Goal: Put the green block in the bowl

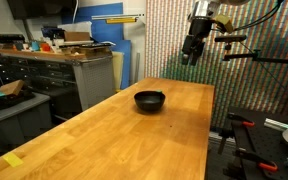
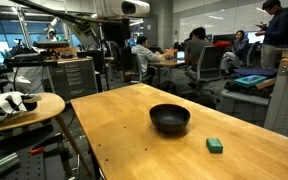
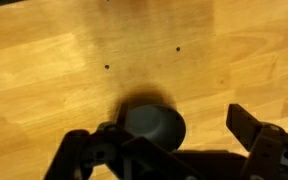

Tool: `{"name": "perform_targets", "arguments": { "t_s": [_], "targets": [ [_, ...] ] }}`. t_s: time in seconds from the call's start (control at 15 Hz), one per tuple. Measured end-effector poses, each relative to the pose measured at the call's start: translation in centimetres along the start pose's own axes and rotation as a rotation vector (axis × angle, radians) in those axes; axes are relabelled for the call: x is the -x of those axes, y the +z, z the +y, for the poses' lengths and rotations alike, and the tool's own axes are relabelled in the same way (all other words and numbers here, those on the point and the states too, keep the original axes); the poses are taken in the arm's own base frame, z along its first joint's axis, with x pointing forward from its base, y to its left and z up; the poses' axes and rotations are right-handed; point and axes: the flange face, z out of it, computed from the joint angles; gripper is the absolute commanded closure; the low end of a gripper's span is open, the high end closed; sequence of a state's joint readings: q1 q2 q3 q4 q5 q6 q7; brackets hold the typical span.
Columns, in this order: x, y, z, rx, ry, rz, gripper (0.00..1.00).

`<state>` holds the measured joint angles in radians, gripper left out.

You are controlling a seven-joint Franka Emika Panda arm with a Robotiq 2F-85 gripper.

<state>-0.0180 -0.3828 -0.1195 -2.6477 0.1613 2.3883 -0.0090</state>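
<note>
The black bowl [image 1: 150, 99] [image 2: 170, 119] stands near the middle of the wooden table [image 1: 114, 135] [image 2: 134, 150]. A small green block [image 2: 215, 145] lies flat on the table a short way beside the bowl. I cannot make it out in the exterior view from the table's end or in the wrist view. My gripper [image 1: 192, 52] [image 2: 112, 58] hangs high above the table, near the bowl. In the wrist view the gripper [image 3: 156, 130] is open and empty, with the bowl [image 3: 154, 122] far below, between its fingers.
A workbench with drawers [image 1: 54, 70] stands beside the table. A round side table [image 2: 24, 105] holds white items. A patterned wall panel [image 1: 179, 40] is behind the arm. People sit at desks [image 2: 199, 55] in the background. Yellow tape [image 1: 14, 160] marks a table corner.
</note>
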Motion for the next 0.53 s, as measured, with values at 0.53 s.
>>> {"name": "perform_targets", "arguments": {
  "t_s": [0.53],
  "targets": [
    [-8.6,2.6,3.8,0.054,0.133,0.072,0.00]
  ]
}}
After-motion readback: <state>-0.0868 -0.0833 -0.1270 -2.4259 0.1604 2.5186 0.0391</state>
